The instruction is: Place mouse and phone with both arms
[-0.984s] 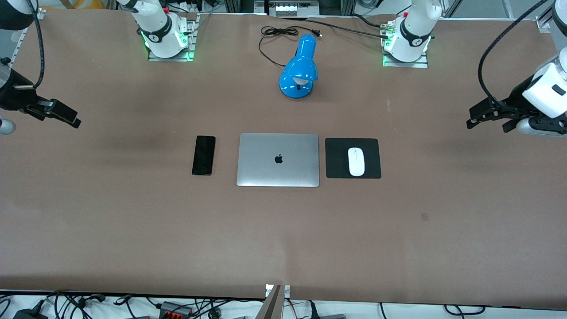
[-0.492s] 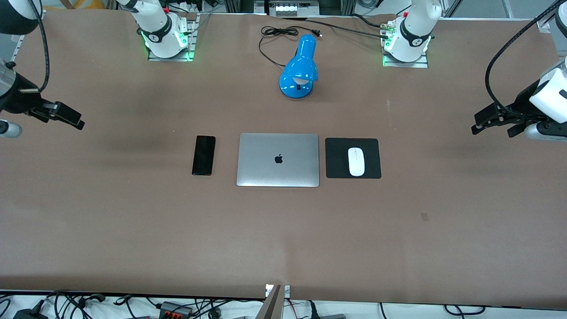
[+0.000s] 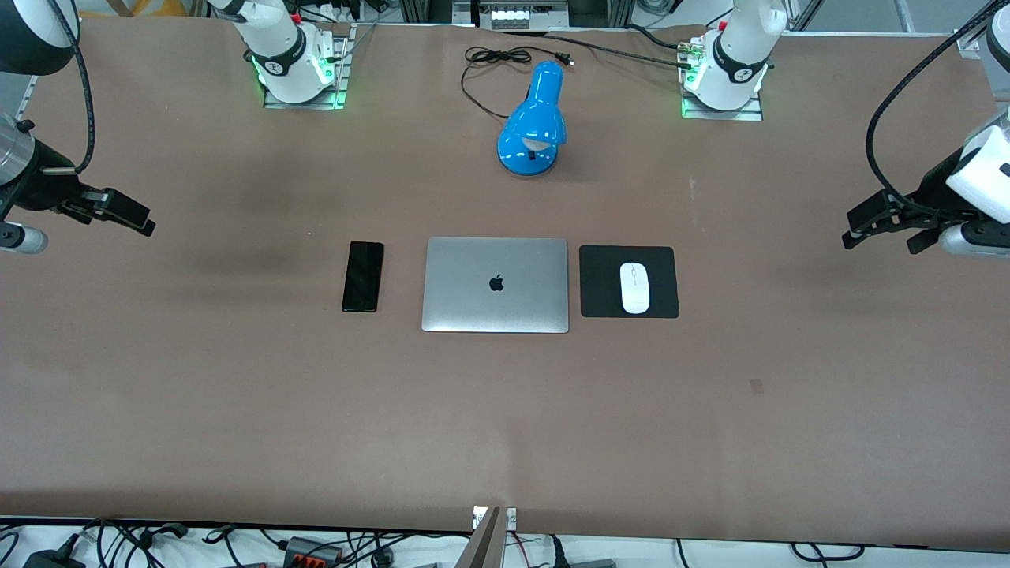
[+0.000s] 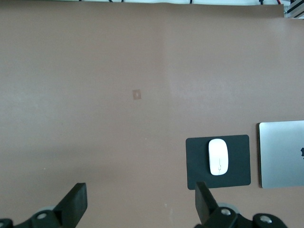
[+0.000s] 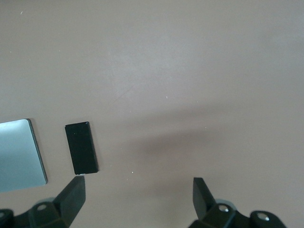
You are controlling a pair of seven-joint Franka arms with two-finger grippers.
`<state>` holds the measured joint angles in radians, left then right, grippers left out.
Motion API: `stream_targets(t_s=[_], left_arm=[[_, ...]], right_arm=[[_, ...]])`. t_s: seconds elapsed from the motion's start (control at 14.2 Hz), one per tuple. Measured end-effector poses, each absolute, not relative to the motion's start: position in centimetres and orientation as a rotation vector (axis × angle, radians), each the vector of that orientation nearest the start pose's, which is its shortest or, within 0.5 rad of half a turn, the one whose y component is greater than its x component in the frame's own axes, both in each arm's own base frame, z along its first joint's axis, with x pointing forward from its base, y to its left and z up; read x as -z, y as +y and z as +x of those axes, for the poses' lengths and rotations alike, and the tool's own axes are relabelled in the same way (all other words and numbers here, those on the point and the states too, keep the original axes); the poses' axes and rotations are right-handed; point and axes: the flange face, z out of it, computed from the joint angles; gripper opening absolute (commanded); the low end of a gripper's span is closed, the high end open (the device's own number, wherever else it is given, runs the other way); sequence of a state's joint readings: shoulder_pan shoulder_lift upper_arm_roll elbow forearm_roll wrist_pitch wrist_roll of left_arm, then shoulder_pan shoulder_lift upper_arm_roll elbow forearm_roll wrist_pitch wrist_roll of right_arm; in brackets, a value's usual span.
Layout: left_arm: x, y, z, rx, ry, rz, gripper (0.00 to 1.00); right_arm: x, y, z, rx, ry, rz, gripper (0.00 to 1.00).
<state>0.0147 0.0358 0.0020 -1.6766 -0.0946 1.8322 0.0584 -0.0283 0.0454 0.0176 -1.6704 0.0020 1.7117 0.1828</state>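
The white mouse (image 3: 634, 287) lies on a black square pad (image 3: 629, 282) beside the closed silver laptop (image 3: 495, 284), toward the left arm's end of the table; it also shows in the left wrist view (image 4: 218, 156). The black phone (image 3: 363, 276) lies flat beside the laptop, toward the right arm's end; it also shows in the right wrist view (image 5: 81, 147). My left gripper (image 3: 874, 221) is open and empty, up over the table's end past the pad. My right gripper (image 3: 118, 211) is open and empty, up over the table's end past the phone.
A blue desk lamp (image 3: 534, 125) with a black cord (image 3: 489, 59) stands between the arm bases, farther from the front camera than the laptop. The brown table (image 3: 505, 426) stretches wide in front of the laptop.
My left gripper has drawn back toward the left arm's end of the table. My right gripper has shifted slightly toward the phone. Phone and mouse have not moved.
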Motion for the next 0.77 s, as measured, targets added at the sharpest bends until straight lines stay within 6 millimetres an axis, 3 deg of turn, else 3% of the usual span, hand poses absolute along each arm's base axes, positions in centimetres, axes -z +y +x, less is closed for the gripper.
stream_targets(t_s=[0.35,0.77], left_arm=[[-57.6,0.1,60.2,0.211,0.042,-3.222,1.0],[-58.0,-0.3,60.4,0.223,0.051,-3.222,1.0]], right_arm=[[-56.4,-1.1,57.5,-0.017,0.314,-3.124,1.0],[-56.4,-1.2,57.5,-0.018,0.314,-3.124,1.0]])
